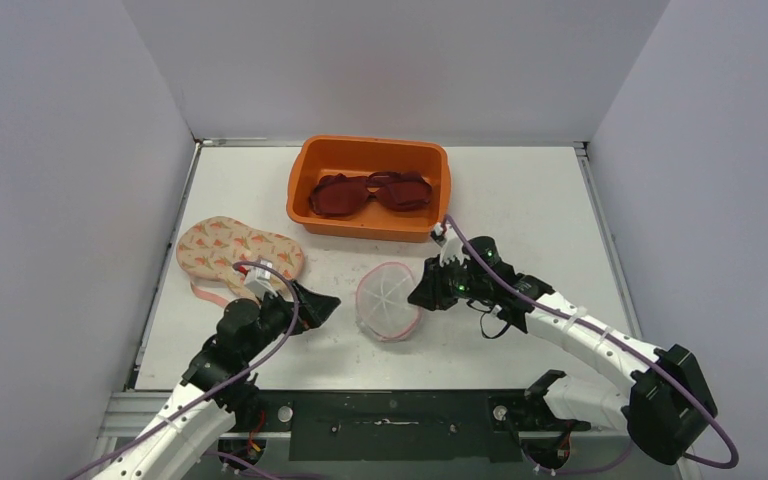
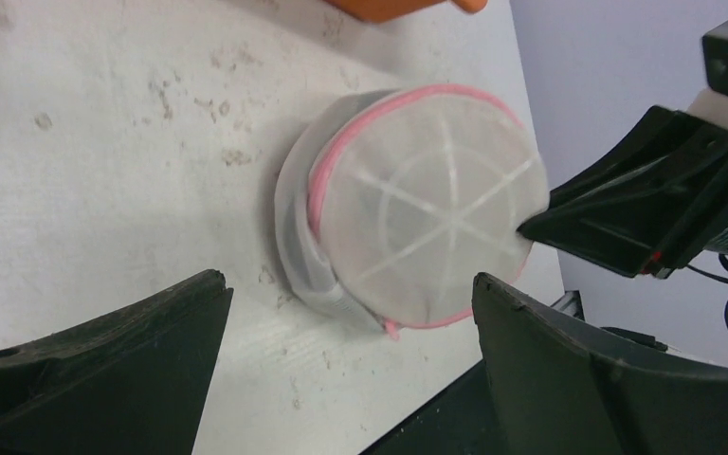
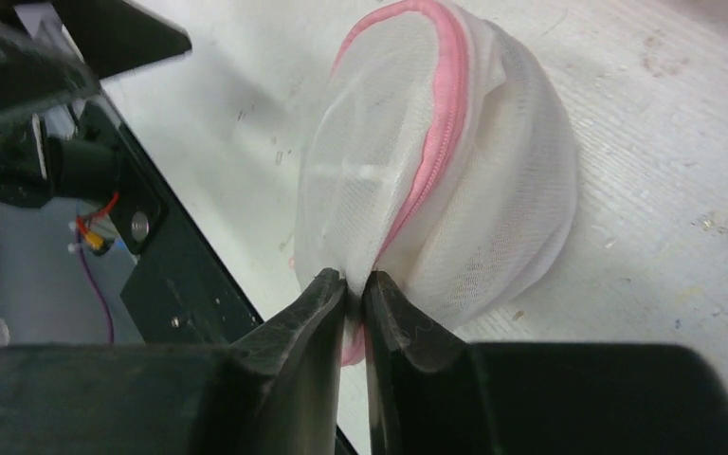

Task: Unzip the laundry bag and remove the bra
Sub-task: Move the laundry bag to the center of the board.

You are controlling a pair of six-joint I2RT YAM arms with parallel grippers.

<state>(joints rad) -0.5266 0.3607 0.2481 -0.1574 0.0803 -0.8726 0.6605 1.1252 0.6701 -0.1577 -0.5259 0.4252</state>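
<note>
The right gripper (image 3: 355, 284) pinches the pink zipper seam (image 3: 436, 152), perhaps its pull, of the round white mesh laundry bag (image 3: 493, 190); the left gripper (image 1: 320, 303) hangs spread beside it.

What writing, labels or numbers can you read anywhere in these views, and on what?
No text is legible in any view.
Right gripper: faint pale marks on its black body, too small and blurred to read.
Laundry bag: no label or print visible, only pink zipper trim.
Orange bin: no marking visible.
Patterned bra: a picture print only, no words.
</note>
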